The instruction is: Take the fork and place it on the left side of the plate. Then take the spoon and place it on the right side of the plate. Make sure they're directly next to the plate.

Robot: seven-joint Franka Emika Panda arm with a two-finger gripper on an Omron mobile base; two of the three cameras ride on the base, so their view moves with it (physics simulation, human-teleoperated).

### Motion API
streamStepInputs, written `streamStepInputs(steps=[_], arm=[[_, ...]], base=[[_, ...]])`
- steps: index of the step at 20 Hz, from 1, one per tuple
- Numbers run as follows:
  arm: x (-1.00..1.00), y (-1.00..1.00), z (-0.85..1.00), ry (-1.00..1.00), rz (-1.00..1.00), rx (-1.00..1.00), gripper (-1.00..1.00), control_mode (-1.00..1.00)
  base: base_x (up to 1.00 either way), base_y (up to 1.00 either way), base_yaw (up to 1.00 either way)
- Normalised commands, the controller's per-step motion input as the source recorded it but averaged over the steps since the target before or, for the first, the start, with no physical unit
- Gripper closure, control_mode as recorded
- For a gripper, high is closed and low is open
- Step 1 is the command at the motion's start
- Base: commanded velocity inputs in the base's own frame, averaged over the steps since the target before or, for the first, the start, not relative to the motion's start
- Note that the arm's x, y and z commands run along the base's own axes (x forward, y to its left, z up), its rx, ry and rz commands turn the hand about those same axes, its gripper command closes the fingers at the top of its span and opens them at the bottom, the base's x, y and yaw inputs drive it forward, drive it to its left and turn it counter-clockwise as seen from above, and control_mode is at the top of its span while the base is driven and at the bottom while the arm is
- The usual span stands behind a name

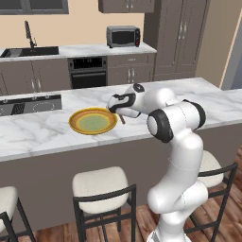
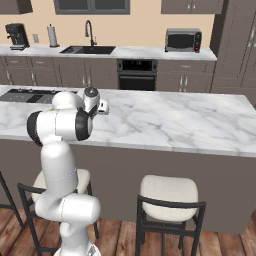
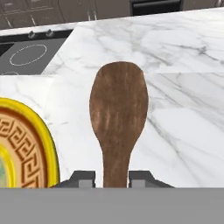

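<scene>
Spoon [image 3: 118,122] beside plate [image 3: 41,131] — between fingertips [image 3: 83,178]

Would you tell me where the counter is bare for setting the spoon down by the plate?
Bare marble lies right of the plate, under the wooden spoon and on toward the island's far edge. Left is crowded: the plate, with the cooktop beyond it.

A white marble counter [image 1: 42,130] carries a yellow-rimmed plate [image 1: 92,121], with a black cooktop [image 1: 29,104] set at its left end.
</scene>
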Motion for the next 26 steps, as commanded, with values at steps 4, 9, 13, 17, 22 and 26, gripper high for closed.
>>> streamStepInputs(steps=[4, 9, 13, 17, 22, 26], arm=[[-0.02, 0.00, 0.00, -0.12, 0.00, 0.05, -1.00, -1.00], [-0.17, 0.00, 0.03, -0.14, 0.00, 0.09, -1.00, -1.00], [-0.54, -0.19, 0.43, -0.19, 0.00, 0.18, -1.00, -1.00], [-0.89, -0.43, 0.94, -0.15, 0.00, 0.20, -1.00, -1.00], [-1.00, -0.59, 0.91, 0.04, -0.02, 0.07, -1.00, -1.00], [-1.00, -0.66, 0.64, 0.34, -0.07, 0.00, -1.00, -1.00]], base=[[0.00, 0.00, 0.00], [0.00, 0.00, 0.00], [0.00, 0.00, 0.00], [0.00, 0.00, 0.00], [0.00, 0.00, 0.00], [0.00, 0.00, 0.00]])
